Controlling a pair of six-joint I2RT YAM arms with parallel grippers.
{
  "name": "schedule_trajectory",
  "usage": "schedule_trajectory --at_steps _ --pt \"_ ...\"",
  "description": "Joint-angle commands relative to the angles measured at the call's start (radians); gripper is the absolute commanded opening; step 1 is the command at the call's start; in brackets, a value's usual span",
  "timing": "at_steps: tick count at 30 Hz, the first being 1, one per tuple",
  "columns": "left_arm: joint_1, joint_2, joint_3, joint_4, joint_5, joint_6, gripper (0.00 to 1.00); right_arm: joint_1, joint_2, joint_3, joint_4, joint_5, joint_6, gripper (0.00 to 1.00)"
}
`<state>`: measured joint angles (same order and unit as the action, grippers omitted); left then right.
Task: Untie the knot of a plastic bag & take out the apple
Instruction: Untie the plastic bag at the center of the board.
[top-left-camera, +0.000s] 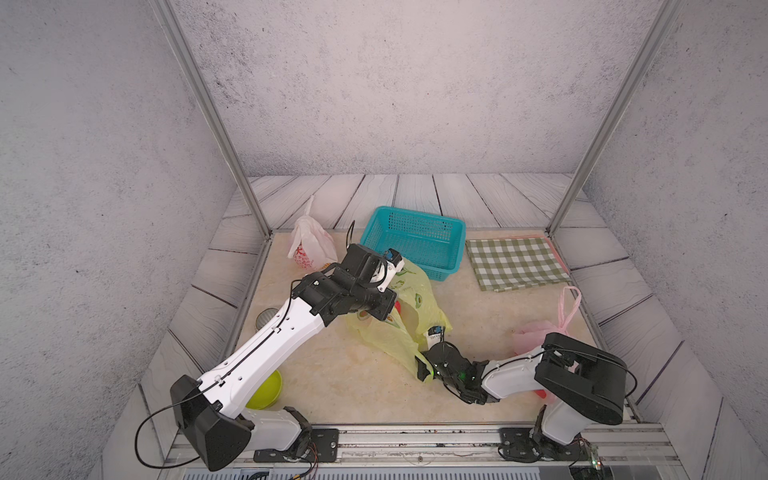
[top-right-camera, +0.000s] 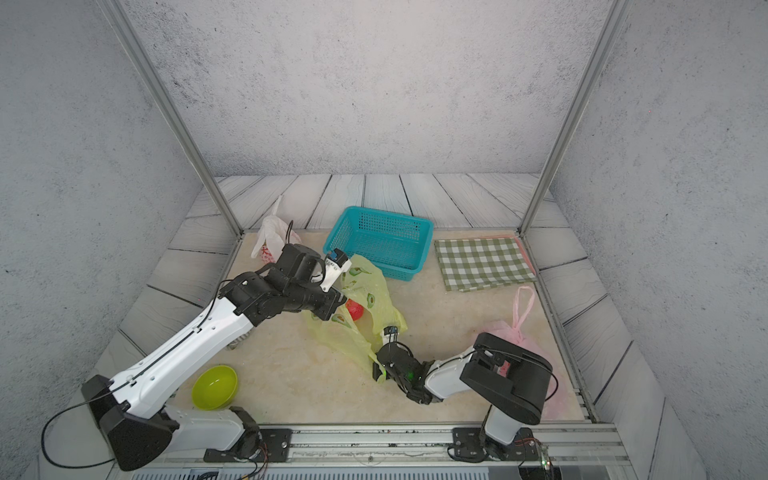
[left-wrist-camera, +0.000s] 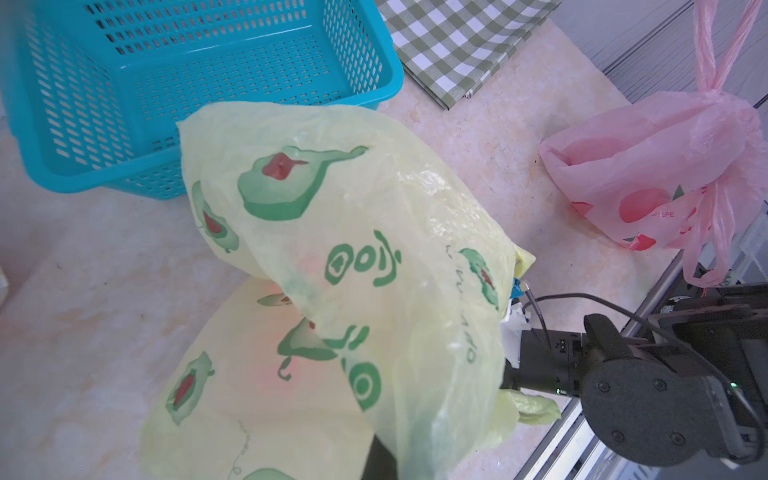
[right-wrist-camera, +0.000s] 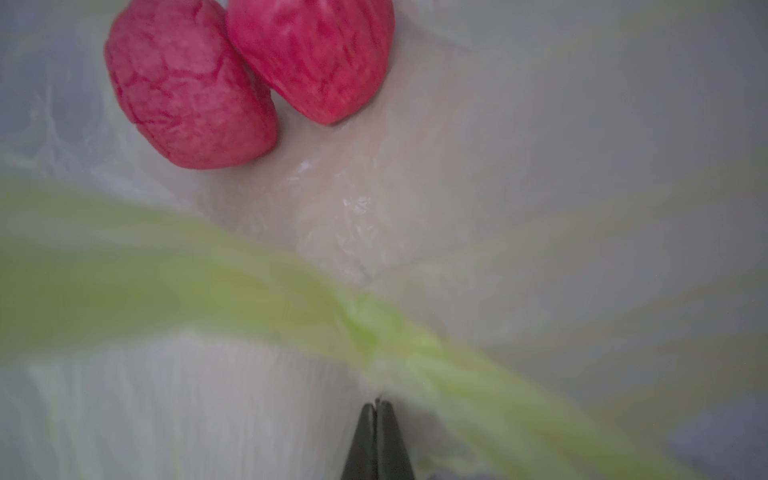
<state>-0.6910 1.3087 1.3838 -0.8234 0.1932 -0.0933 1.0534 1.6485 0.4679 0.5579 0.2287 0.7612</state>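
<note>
The yellow-green plastic bag (top-left-camera: 409, 299) with avocado prints lies mid-table, its mouth gaping. Inside it the red apple (top-right-camera: 354, 309) shows in both top views; in the right wrist view it appears as red rounded lobes (right-wrist-camera: 187, 91). My left gripper (top-right-camera: 337, 300) is shut on the bag's upper film, which drapes over its dark finger (left-wrist-camera: 375, 459). My right gripper (right-wrist-camera: 377, 405) is shut on the bag's near edge (top-left-camera: 415, 353). A bunched green strip (right-wrist-camera: 382, 332) crosses just past its tips; whether that is the knot I cannot tell.
A teal basket (top-left-camera: 415, 241) stands just behind the bag, with a green checked cloth (top-left-camera: 515, 262) to its right. A knotted pink bag (top-left-camera: 536, 336) sits by the right arm. At back left is a white printed bag (top-left-camera: 309, 245), at front left a green bowl (top-right-camera: 214, 386).
</note>
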Motion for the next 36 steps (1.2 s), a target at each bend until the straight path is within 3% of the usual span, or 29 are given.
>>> schedule_trajectory --at_steps 1,7,12,17,21,24,29,32,34,36 --pt "0.010 -0.026 0.061 -0.055 -0.021 0.027 0.01 0.001 0.051 -0.020 -0.163 0.008 0.013 0.00" --pt "0.011 -0.057 -0.018 -0.017 0.021 0.005 0.01 0.001 -0.022 -0.043 -0.147 -0.035 -0.043 0.00" --pt "0.010 -0.093 -0.184 0.053 0.120 -0.014 0.00 0.002 -0.273 -0.015 -0.320 -0.167 -0.205 0.00" --pt "0.008 -0.144 -0.322 0.116 0.173 -0.051 0.00 0.001 -0.564 0.030 -0.560 -0.200 -0.292 0.00" --pt "0.007 -0.153 -0.373 0.155 0.192 -0.079 0.00 0.002 -0.695 0.046 -0.648 -0.236 -0.331 0.00" --pt "0.005 -0.155 -0.380 0.175 0.197 -0.091 0.00 0.002 -0.776 0.025 -0.651 -0.287 -0.364 0.07" --pt "0.004 -0.131 -0.348 0.162 0.186 -0.080 0.00 0.002 -1.036 -0.045 -0.717 -0.154 -0.332 0.14" --pt "0.004 -0.117 -0.332 0.147 0.163 -0.064 0.00 0.000 -1.208 -0.039 -0.899 0.016 -0.322 0.24" --pt "0.003 -0.109 -0.328 0.145 0.152 -0.057 0.00 0.002 -1.277 -0.003 -1.057 0.136 -0.306 0.24" --pt "0.004 -0.099 -0.323 0.151 0.160 -0.057 0.00 0.001 -1.327 0.023 -1.104 0.099 -0.331 0.24"
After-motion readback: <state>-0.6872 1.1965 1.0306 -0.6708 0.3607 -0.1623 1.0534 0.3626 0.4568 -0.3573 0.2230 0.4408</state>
